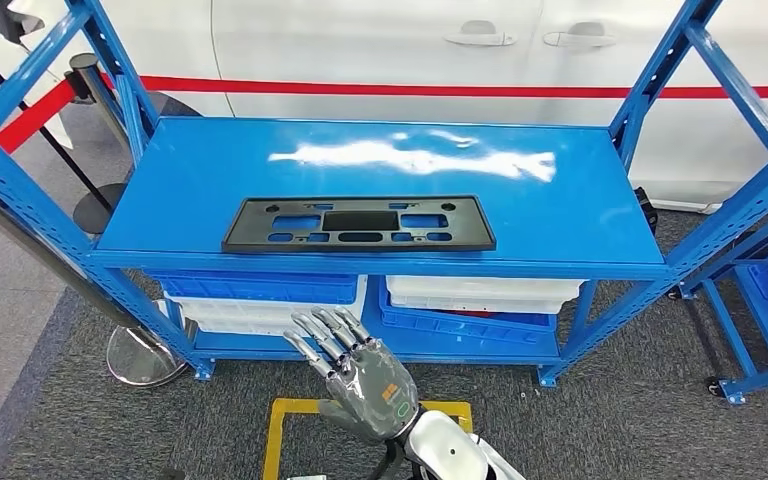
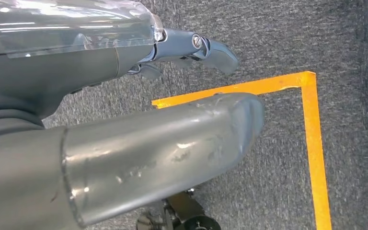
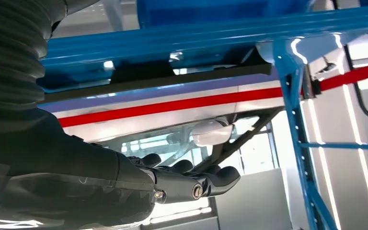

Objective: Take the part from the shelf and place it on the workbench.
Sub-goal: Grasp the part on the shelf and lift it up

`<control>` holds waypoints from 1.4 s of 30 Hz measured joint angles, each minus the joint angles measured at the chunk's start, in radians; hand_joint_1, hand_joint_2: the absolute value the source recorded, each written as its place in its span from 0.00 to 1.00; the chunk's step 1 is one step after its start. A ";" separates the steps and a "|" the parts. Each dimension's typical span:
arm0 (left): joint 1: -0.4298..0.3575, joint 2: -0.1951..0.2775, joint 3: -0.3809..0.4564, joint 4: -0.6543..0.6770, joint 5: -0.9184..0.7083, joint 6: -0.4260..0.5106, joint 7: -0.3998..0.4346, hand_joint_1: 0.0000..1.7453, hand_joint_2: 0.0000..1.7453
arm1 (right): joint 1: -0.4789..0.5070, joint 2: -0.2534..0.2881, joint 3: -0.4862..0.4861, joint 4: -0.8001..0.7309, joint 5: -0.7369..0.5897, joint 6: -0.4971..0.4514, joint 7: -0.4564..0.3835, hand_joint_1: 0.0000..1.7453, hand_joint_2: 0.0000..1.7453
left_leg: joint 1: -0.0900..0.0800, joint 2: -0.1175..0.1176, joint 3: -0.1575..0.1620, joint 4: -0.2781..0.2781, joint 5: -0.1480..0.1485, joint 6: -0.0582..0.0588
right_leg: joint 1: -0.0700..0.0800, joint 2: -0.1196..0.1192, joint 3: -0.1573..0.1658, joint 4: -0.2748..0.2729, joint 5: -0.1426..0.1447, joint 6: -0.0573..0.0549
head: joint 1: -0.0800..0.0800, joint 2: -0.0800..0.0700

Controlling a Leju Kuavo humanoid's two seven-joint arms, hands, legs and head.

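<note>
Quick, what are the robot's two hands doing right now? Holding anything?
Right hand: open, fingers spread, holding nothing, in front of the shelf.
Left hand: holds nothing visible; it is open.

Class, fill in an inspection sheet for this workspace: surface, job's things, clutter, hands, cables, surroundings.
Surface: blue shelf top, glossy with glare.
Job's things: black part lies flat near the shelf's front edge, untouched.
Clutter: blue and white bins on the lower level.
Hands: right hand raised in front of the shelf, below the part, fingers apart, holding nothing; left hand over the carpet, holding nothing.
Cables: a black one beside the shelf.
Surroundings: white car, red barrier belt, yellow floor marking.
</note>
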 joint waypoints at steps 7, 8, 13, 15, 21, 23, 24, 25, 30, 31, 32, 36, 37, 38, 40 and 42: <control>-0.001 -0.004 0.010 0.000 -0.023 -0.003 0.000 0.00 0.00 | -0.003 0.005 -0.036 0.038 0.035 -0.001 0.044 0.00 1.00 | -0.007 -0.005 0.024 -0.001 -0.022 -0.023 | 0.013 0.001 0.100 -0.270 0.151 -0.028 | 0.000 0.000; -0.002 -0.004 0.012 0.000 -0.030 -0.003 0.000 0.00 0.00 | -0.004 0.010 -0.046 0.053 0.045 -0.004 0.060 0.00 1.00 | -0.007 -0.005 0.026 -0.003 -0.023 -0.029 | 0.012 0.003 0.101 -0.274 0.151 -0.030 | 0.000 0.000; -0.006 -0.008 0.027 0.000 -0.069 -0.007 0.000 0.00 0.00 | -0.027 0.053 -0.126 0.186 0.137 -0.072 0.159 0.00 1.00 | -0.003 0.000 -0.044 0.156 -0.105 -0.051 | 0.003 0.001 0.127 -0.295 0.150 -0.052 | -0.006 0.000; -0.004 -0.008 0.034 0.000 -0.081 -0.007 0.000 0.00 0.00 | -0.033 0.067 -0.168 0.246 0.161 -0.106 0.183 0.00 1.00 | -0.002 0.000 -0.109 0.265 -0.135 -0.057 | 0.004 -0.001 0.133 -0.294 0.144 -0.054 | -0.007 0.000; -0.005 -0.009 0.053 0.000 -0.092 -0.008 0.002 0.00 0.00 | -0.034 0.096 -0.234 0.347 0.156 -0.143 0.178 0.00 1.00 | -0.005 0.000 -0.016 0.014 0.019 -0.043 | 0.009 0.003 0.155 -0.285 0.116 -0.037 | -0.007 0.000; -0.005 -0.009 0.056 0.000 -0.096 -0.010 0.002 0.00 0.00 | -0.036 0.103 -0.242 0.362 0.153 -0.142 0.176 0.00 1.00 | -0.009 -0.001 -0.012 0.001 0.014 -0.031 | 0.009 0.004 0.154 -0.285 0.113 -0.028 | -0.006 0.000; -0.004 -0.010 0.058 0.000 -0.099 -0.012 0.002 0.00 0.00 | -0.037 0.107 -0.244 0.366 0.150 -0.140 0.174 0.00 1.00 | -0.007 -0.001 -0.010 -0.002 0.014 -0.026 | 0.009 0.004 0.155 -0.286 0.111 -0.023 | -0.006 0.000; -0.004 -0.010 0.059 0.000 -0.102 -0.013 0.002 0.00 0.00 | -0.039 0.110 -0.245 0.369 0.146 -0.138 0.172 0.00 1.00 | -0.005 -0.001 -0.007 -0.006 0.014 -0.020 | 0.008 0.004 0.153 -0.278 0.104 -0.018 | -0.005 0.000; -0.008 -0.014 0.066 0.000 -0.107 -0.019 0.000 0.00 0.00 | -0.050 0.116 -0.247 0.383 0.130 -0.128 0.162 0.00 1.00 | 0.000 0.000 0.007 -0.015 0.007 0.001 | 0.000 0.003 0.007 -0.015 -0.001 0.002 | 0.001 0.000; -0.007 -0.014 0.068 0.000 -0.109 -0.019 0.000 0.00 0.00 | -0.050 0.116 -0.247 0.386 0.127 -0.127 0.160 0.00 1.00 | 0.000 0.000 0.010 -0.014 0.003 0.000 | -0.002 0.003 -0.013 0.007 0.007 0.003 | 0.001 0.000; -0.007 -0.014 0.071 0.000 -0.112 -0.020 0.000 0.00 0.00 | -0.050 0.116 -0.247 0.388 0.125 -0.126 0.159 0.00 1.00 | 0.000 -0.001 0.016 -0.014 0.000 -0.002 | -0.003 0.002 -0.012 -0.013 0.036 0.003 | 0.001 0.000; -0.008 -0.018 0.077 0.000 -0.118 -0.021 0.000 0.00 0.00 | -0.055 0.120 -0.247 0.390 0.122 -0.125 0.156 0.00 1.00 | -0.003 -0.004 0.039 -0.013 -0.020 -0.019 | -0.001 0.002 0.088 -0.254 0.163 -0.010 | 0.001 0.000; -0.008 -0.019 0.078 0.000 -0.119 -0.021 0.000 0.00 0.00 | -0.056 0.121 -0.247 0.391 0.122 -0.125 0.156 0.00 1.00 | -0.004 -0.005 0.039 -0.013 -0.024 -0.025 | 0.002 0.003 0.096 -0.273 0.162 -0.014 | 0.001 0.000; -0.009 -0.019 0.078 0.000 -0.119 -0.021 0.000 0.00 0.00 | -0.058 0.122 -0.247 0.391 0.121 -0.125 0.156 0.00 1.00 | -0.005 -0.004 0.041 -0.015 -0.026 -0.032 | 0.005 0.005 0.097 -0.277 0.158 -0.019 | 0.001 0.000; -0.009 -0.019 0.078 0.000 -0.121 -0.022 0.000 0.00 0.00 | -0.058 0.125 -0.247 0.392 0.116 -0.125 0.154 0.00 1.00 | -0.002 -0.003 0.044 -0.013 -0.033 -0.045 | 0.002 0.006 0.104 -0.283 0.157 -0.032 | 0.000 0.000; -0.011 -0.021 0.079 0.000 -0.125 -0.023 0.000 0.00 0.00 | -0.062 0.130 -0.247 0.392 0.108 -0.126 0.150 0.00 1.00 | -0.001 -0.001 0.020 0.049 -0.068 -0.053 | -0.001 0.005 0.117 -0.292 0.155 -0.045 | -0.005 0.000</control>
